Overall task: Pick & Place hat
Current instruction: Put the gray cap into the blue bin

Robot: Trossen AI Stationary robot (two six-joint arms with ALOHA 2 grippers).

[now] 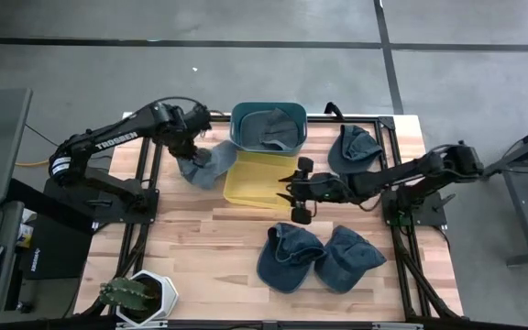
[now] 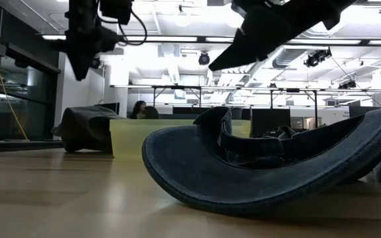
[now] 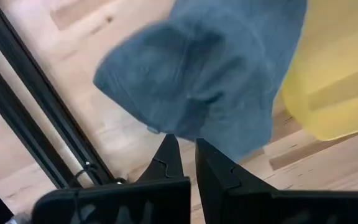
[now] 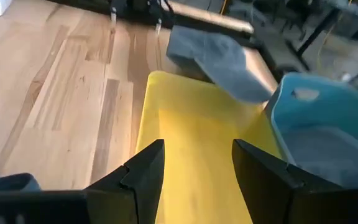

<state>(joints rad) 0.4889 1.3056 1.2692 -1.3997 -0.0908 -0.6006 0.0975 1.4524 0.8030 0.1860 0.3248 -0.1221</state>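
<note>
So the left gripper (image 1: 193, 147) has its fingers pinched together right over a denim hat (image 1: 205, 165) that's draped half on the table and half over the yellow tray's (image 1: 246, 188) rim, just below its fingertips. Can't tell if any fabric is really caught. If it's only nipping a fold, I'd guess the hat slides out on the lift. The right gripper (image 1: 293, 194) hovers spread apart and empty over the same tray, so the two arms could bump if both go for the teal bin (image 1: 246, 117)
</note>
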